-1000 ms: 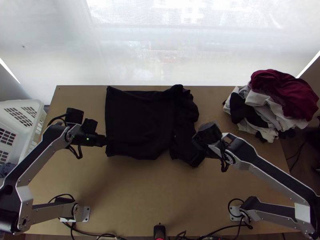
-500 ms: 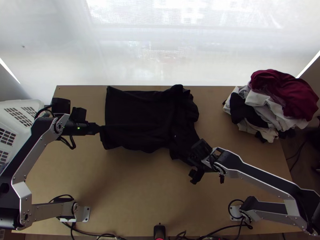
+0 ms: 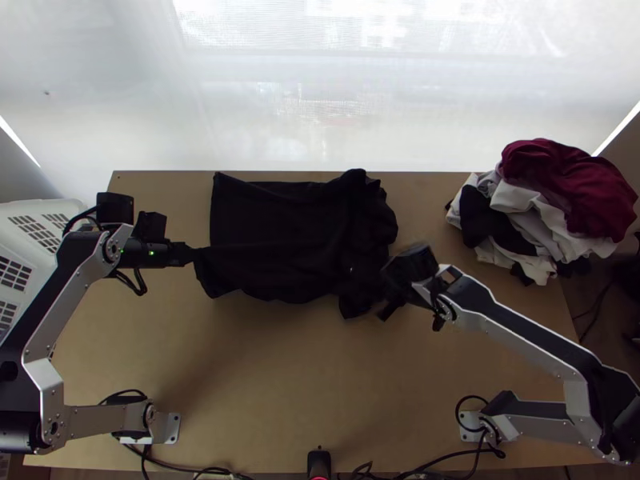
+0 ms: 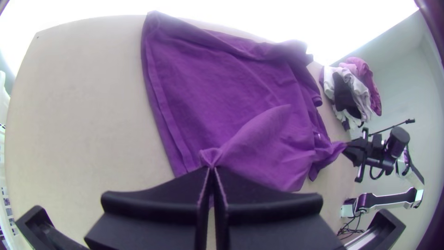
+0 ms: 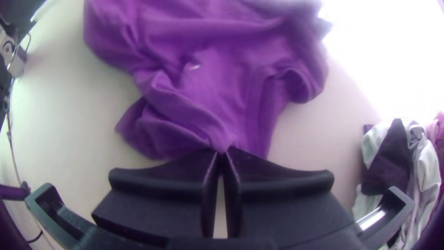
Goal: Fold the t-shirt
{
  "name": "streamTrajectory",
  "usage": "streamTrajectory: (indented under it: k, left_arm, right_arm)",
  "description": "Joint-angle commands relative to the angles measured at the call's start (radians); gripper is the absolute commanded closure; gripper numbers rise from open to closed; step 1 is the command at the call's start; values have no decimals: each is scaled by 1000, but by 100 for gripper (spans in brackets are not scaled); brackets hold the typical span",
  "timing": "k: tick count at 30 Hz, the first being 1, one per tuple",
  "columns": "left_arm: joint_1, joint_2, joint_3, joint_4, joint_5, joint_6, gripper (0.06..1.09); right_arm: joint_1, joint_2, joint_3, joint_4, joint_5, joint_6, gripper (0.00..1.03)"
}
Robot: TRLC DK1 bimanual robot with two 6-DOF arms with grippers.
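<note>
The dark t-shirt (image 3: 280,232) lies spread at the table's far middle, bunched toward its right end; in the left wrist view the t-shirt (image 4: 222,88) looks purple. My left gripper (image 3: 190,254) is at its near left corner, and in its wrist view the left gripper (image 4: 212,170) is shut on a pinched bit of cloth. At the near right part is my right gripper (image 3: 386,304). The right wrist view has the right gripper (image 5: 223,153) shut on gathered cloth of the t-shirt (image 5: 222,92), with folds fanning out from the fingertips.
A pile of clothes (image 3: 552,208), dark red on top, sits at the table's far right corner. A white basket (image 3: 48,216) stands beyond the left edge. Bare wood of the table (image 3: 280,376) lies between the arms' bases.
My left gripper has moved left, drawing the near left corner outward. The right gripper moved toward the near edge, then came back up a little; the shirt's near edge has shifted.
</note>
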Motion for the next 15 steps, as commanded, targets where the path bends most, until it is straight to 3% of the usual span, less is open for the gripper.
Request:
streamTrajectory:
  k: [1, 8, 12, 14, 15]
  left_arm:
    - [12, 17, 0, -5, 1, 12, 105]
    - [12, 43, -3, -5, 1, 15, 105]
    - [22, 52, -16, -5, 1, 21, 105]
    - [29, 52, -23, -2, 1, 21, 105]
    - [32, 52, -26, -2, 1, 23, 105]
  right_arm:
    - [-162, 107, 189, 74, 5, -34, 100]
    - [-208, 315, 347, 98, 5, -32, 97]
    - [-213, 372, 369, 92, 4, 5, 49]
    - [-210, 372, 361, 63, 2, 15, 17]
    - [-208, 369, 361, 31, 2, 32, 10]
